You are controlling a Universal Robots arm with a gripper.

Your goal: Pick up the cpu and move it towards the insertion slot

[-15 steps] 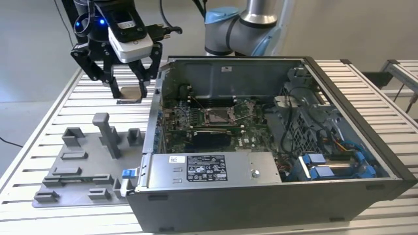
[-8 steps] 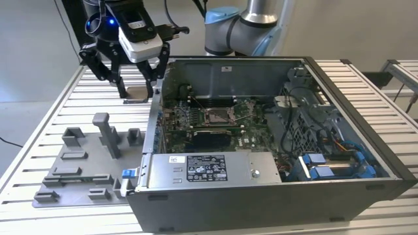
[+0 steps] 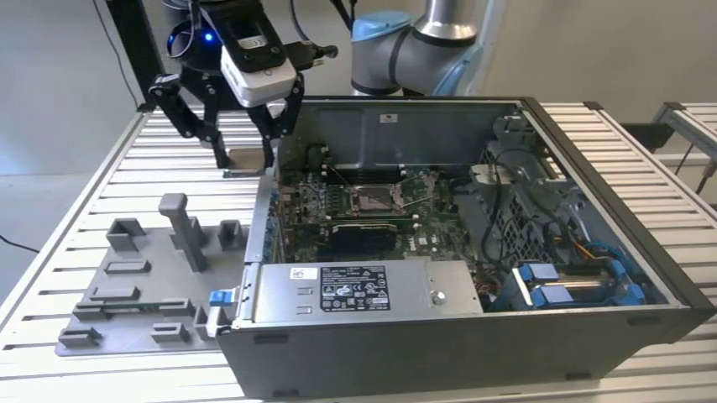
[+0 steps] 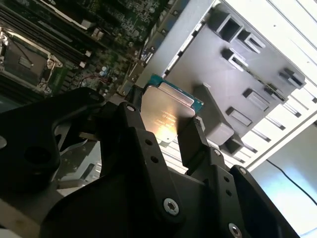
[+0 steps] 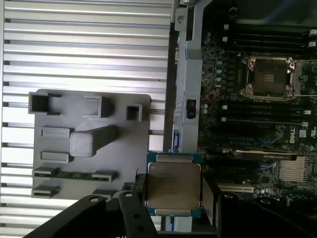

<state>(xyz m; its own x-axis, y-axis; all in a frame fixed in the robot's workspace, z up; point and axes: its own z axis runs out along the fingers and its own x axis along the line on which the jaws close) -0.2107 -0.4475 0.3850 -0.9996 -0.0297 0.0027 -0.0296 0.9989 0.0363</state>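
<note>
Claw (image 3: 244, 158): black, two-fingered, clenched on opposite edges of the cpu (image 5: 173, 186), a small thin square chip with its silvery-white top face showing in both wrist views.

Location: held above the slatted aluminium surface (image 3: 101, 185), just outside the side wall of the open grey computer case (image 3: 448, 344) and near the grey plastic fixture tray (image 5: 89, 139). It is well apart from the insertion slot (image 5: 270, 77), a silver-framed square socket on the green board.

Handling (judged): light, rigid, smooth-topped and liable to slip, with a fragile underside. Grip by the edges only and keep it level.

One cpu (image 5: 173, 181), one insertion slot (image 5: 270, 77), one tray (image 5: 130, 148).
</note>
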